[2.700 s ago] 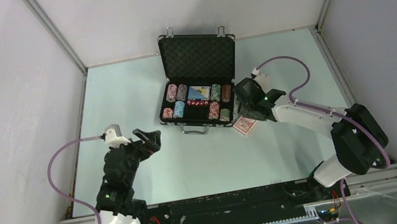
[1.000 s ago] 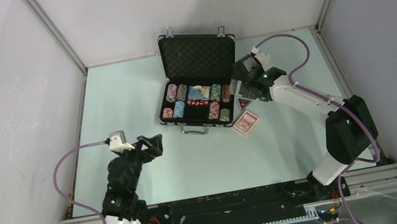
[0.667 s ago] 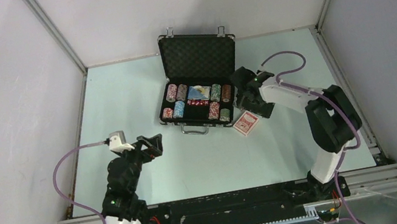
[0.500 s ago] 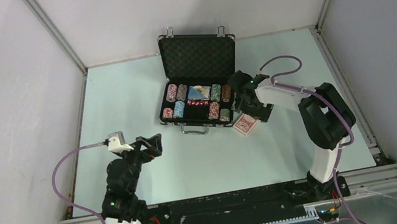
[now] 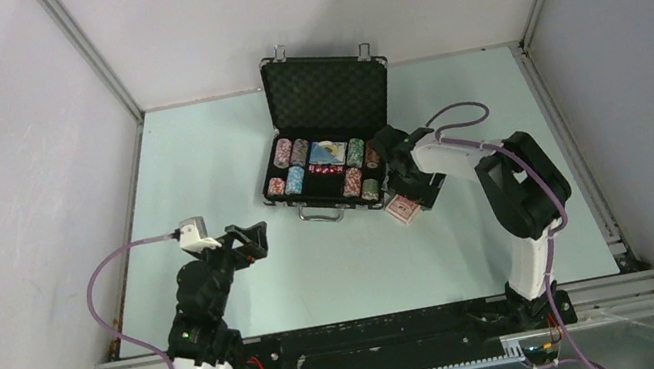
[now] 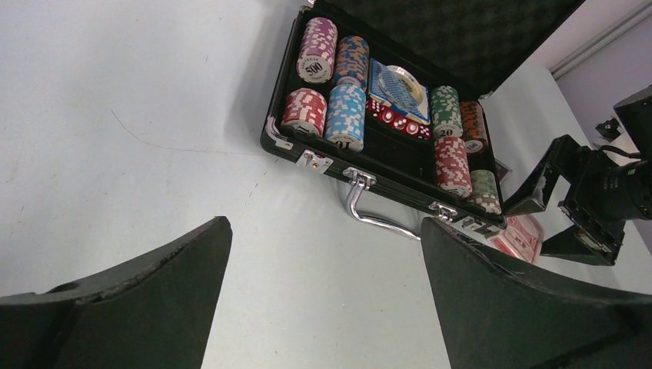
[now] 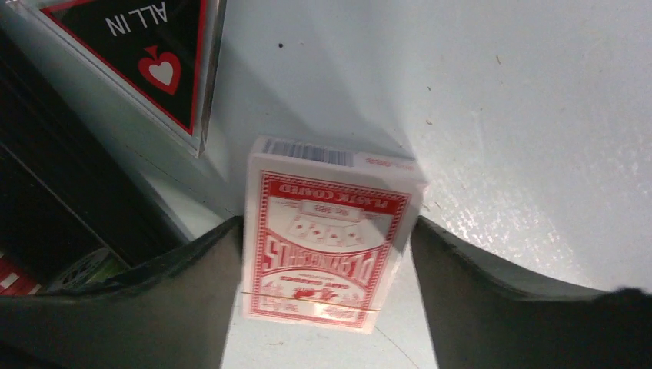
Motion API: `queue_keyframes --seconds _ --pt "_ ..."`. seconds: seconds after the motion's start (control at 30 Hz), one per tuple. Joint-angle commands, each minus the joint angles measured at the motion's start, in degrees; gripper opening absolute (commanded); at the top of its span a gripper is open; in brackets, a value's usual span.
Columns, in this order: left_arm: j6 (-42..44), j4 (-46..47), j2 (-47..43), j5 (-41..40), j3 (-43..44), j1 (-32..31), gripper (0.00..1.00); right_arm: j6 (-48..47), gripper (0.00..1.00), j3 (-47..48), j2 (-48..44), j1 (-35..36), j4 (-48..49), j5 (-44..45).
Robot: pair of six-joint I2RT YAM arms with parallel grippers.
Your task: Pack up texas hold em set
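Observation:
The black briefcase [image 5: 328,95] stands open at the table's far middle, its foam lid upright. Chip stacks [image 5: 291,166], a blue card deck [image 5: 329,152] and red dice [image 5: 328,170] lie inside. The red card deck [image 5: 403,211] lies flat on the table by the case's right front corner. My right gripper [image 5: 410,188] is down over it; in the right wrist view the open gripper [image 7: 323,231] straddles the red deck [image 7: 327,254] closely on both sides. The triangular "ALL IN" piece [image 7: 146,61] lies just beyond. My left gripper [image 5: 246,239] is open and empty, well left of the case.
The left wrist view shows the case's lid [image 6: 446,31], its metal handle [image 6: 369,211] lying toward me, and the right gripper [image 6: 573,219] beside it. The enclosure walls stand at left, right and back. Bare table lies ahead of the left gripper [image 6: 323,307].
My right arm has swung from beside the case's right side toward me and left, coming down over the red deck. The left arm has barely moved.

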Motion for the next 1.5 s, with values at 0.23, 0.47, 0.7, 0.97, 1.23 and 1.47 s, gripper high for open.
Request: queue_keyframes --seconds 0.23,0.47,0.7,0.97,1.23,1.47 --pt "1.16 1.27 0.04 -0.59 0.01 0.37 1.0 -6.05 0.44 0.18 -8.35 2.51 -2.61 10.09" --pt "1.13 1.05 -0.23 -0.5 -0.03 0.37 1.0 -22.44 0.42 -3.78 -21.08 3.98 6.41 13.19" --pt "1.13 1.25 -0.55 -0.23 -0.22 0.37 1.0 -47.75 0.43 -11.36 -32.09 3.96 24.41 2.95" --pt "1.12 2.13 0.47 -0.31 -0.29 0.32 1.0 -60.82 0.38 -11.38 -33.3 4.13 36.53 -11.33" --pt "1.07 2.53 0.4 -0.38 -0.5 0.37 1.0 -75.83 0.35 -10.85 -29.14 5.74 47.92 -27.78" --pt "1.09 2.51 0.5 -0.53 -0.45 0.37 1.0 -88.58 0.36 -2.69 -19.34 9.56 41.82 -25.83"
